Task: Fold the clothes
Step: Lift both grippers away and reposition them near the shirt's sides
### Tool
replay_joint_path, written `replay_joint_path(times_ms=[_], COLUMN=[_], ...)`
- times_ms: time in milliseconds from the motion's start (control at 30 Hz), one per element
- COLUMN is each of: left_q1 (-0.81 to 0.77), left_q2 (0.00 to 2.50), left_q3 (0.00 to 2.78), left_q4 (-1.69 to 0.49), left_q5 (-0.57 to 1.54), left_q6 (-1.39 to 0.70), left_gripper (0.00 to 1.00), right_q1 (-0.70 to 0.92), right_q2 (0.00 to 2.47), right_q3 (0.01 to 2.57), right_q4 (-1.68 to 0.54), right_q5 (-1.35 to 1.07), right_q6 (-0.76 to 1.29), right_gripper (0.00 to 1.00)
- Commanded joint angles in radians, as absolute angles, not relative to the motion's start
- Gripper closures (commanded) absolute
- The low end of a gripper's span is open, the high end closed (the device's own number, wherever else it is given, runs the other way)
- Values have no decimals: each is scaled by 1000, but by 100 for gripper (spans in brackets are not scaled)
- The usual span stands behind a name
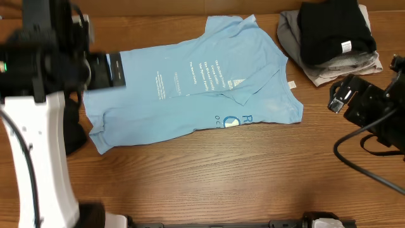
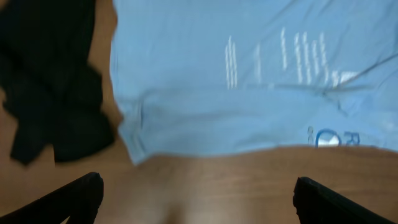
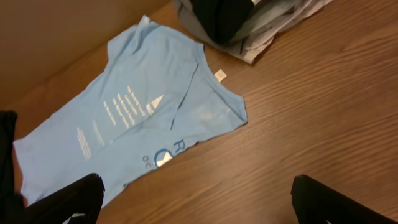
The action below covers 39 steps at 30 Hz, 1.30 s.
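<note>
**Overhead:** A light blue T-shirt (image 1: 190,95) lies spread lengthwise on the wooden table (image 1: 221,183), lettering up. One long side is folded in over the body along its length, and the rest is flat and unfolded. Just past that end, a black garment (image 1: 334,28) sits folded on top of a grey one (image 1: 292,35), a stack that looks finished.

**Left wrist:** In a blurred view, the left gripper (image 2: 196,196) hangs with its jaws wide and nothing between them. It is over bare wood just off the T-shirt's long edge. A crumpled black cloth (image 2: 53,106) lies loose beside the T-shirt's plain end. Whether the two touch cannot be told.

**Right wrist:** The right gripper (image 3: 196,199) is also spread wide and empty, over bare table apart from the T-shirt's printed end.

By these views the job is partly done. The stack is finished, the T-shirt is begun, and the loose black cloth has yet to be folded.
</note>
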<state>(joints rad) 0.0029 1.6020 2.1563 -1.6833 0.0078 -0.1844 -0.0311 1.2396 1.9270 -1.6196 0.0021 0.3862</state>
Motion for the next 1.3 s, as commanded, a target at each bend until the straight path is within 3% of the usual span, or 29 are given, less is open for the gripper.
replay_joint_path(times_ms=[0,433,700,800,933,1267], left_q1=[-14,-9,128,168,179,180], left_q2=[1514,1341,1341,1343,1367,1453], left_q3=[1923,1040,731,678,616,588], left_q4=[-1654,-1139,-811,-722,-570,-434], left_q5=[-66,-123,-151,-187,-186,-208], left_q6=[-309,-612,-599,-559,-476,-467], left_gripper=[0,0,0,6,3,28], right_q1=[-34,-33,-4,9,20,20], right_q2=[1258,1382,1438,1450,1465,1485], right_q3=[1841,1466,1398,1394,1394,1393], right_q4=[-1575,-1329,-1249,-1229,-1212,-1209], right_q5=[51,-133,-148,-148,-148,-104], right_q6=[425,310,302,302,302,302], right_gripper=[0,0,0,0,0,0])
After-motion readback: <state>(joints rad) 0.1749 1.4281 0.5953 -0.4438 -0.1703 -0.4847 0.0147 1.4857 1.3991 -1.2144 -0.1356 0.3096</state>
